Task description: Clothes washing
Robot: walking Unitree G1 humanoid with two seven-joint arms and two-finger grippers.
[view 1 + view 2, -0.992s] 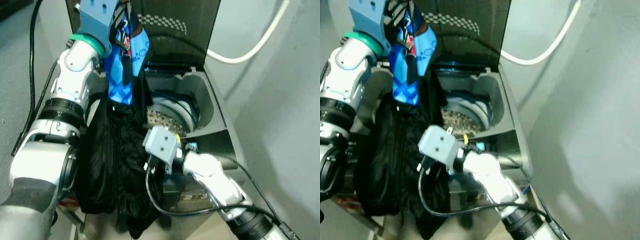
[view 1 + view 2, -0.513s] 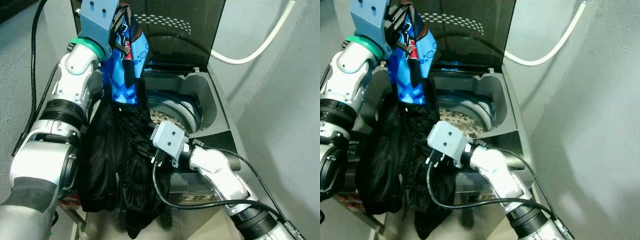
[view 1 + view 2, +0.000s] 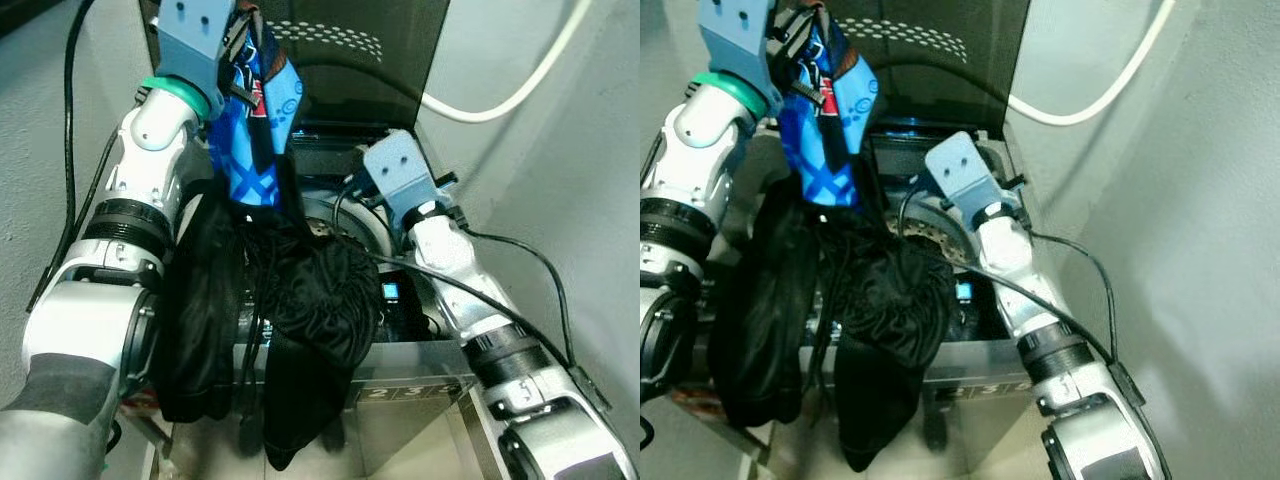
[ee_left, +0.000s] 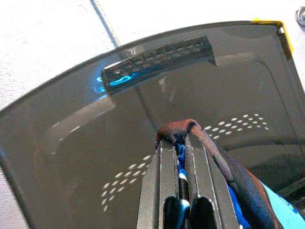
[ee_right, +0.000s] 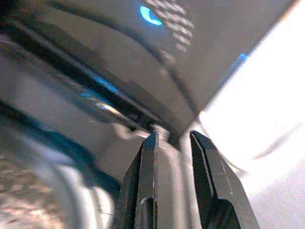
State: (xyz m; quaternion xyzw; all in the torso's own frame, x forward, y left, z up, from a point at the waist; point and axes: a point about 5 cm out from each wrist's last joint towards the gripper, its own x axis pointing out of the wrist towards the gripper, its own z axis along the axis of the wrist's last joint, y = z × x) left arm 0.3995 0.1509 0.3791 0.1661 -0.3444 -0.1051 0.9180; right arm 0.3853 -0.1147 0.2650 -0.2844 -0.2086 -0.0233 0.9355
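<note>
My left gripper [image 3: 243, 42] is raised high and shut on a blue patterned garment [image 3: 255, 130], which shows pinched at its fingertips [image 4: 164, 143]. Black clothes [image 3: 315, 300] hang below the blue one and drape over the front edge of the open top-loading washing machine [image 3: 410, 385]. Part of the perforated drum [image 3: 320, 230] shows behind the bundle. My right gripper [image 3: 395, 160] is above the opening near the back of the tub, pointing at the lid hinge. Its fingers [image 5: 147, 157] are slightly apart with nothing between them.
The dark lid [image 3: 370, 60] stands upright behind the tub. A white hose [image 3: 500, 100] runs along the wall at the right. A black cable [image 3: 68, 120] hangs at the left. The grey wall is close on the right side.
My right gripper has swung up from the front of the black clothes to above the tub's back. The black bundle now lies bunched over the machine's front edge. The left gripper has stayed put.
</note>
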